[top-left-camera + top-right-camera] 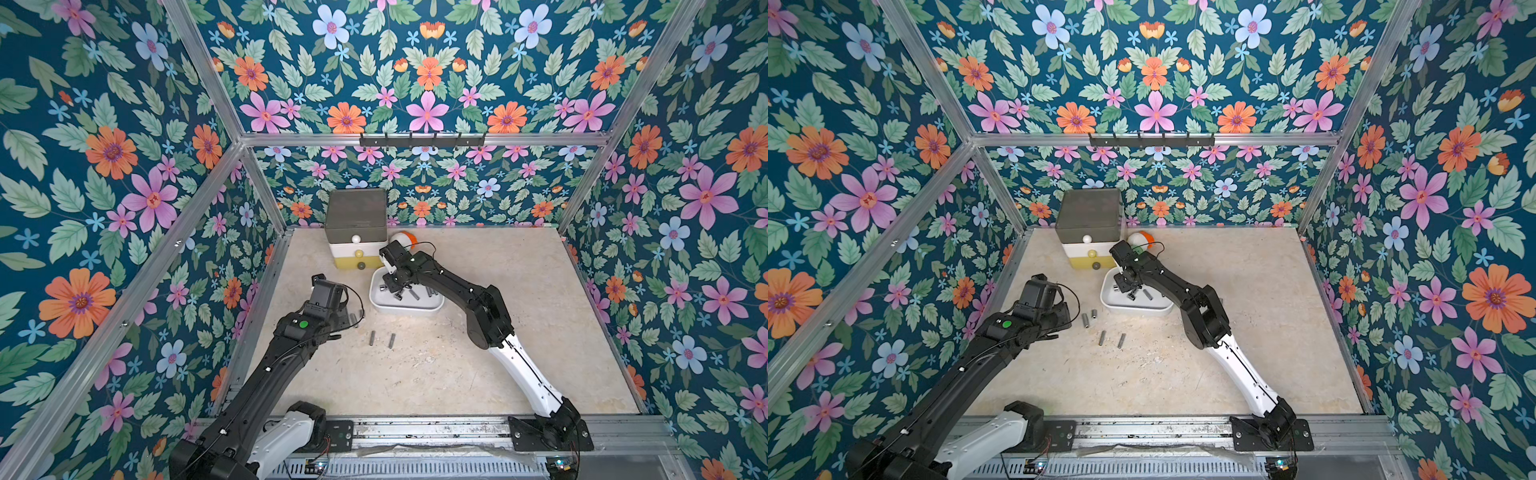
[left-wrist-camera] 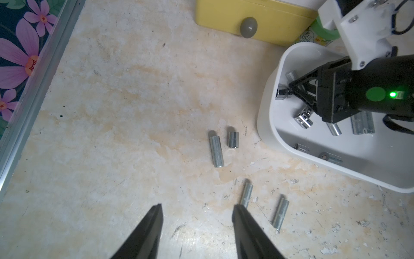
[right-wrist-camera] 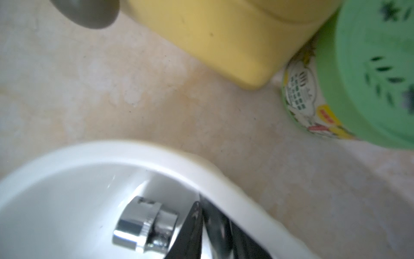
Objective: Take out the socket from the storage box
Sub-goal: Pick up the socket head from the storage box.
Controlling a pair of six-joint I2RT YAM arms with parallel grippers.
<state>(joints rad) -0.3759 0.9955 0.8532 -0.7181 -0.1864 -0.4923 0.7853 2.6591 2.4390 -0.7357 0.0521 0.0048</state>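
Chrome knurled socket (image 3: 143, 226) lies in white storage box (image 3: 156, 154).

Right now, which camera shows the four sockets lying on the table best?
The left wrist view: all four sockets lie close and sharp. In both top views they are only tiny grey sticks. The right wrist view shows none.

The right wrist view is blurred: the right hand (image 3: 209, 213) runs off the picture's edge, and whether its fingers (image 3: 190, 228) clamp the grey shape between them cannot be told. In both top views its fingertips are hidden under the wrist, inside the storage box (image 1: 405, 310). The left hand (image 2: 197, 206) is likewise covered there by its own arm.
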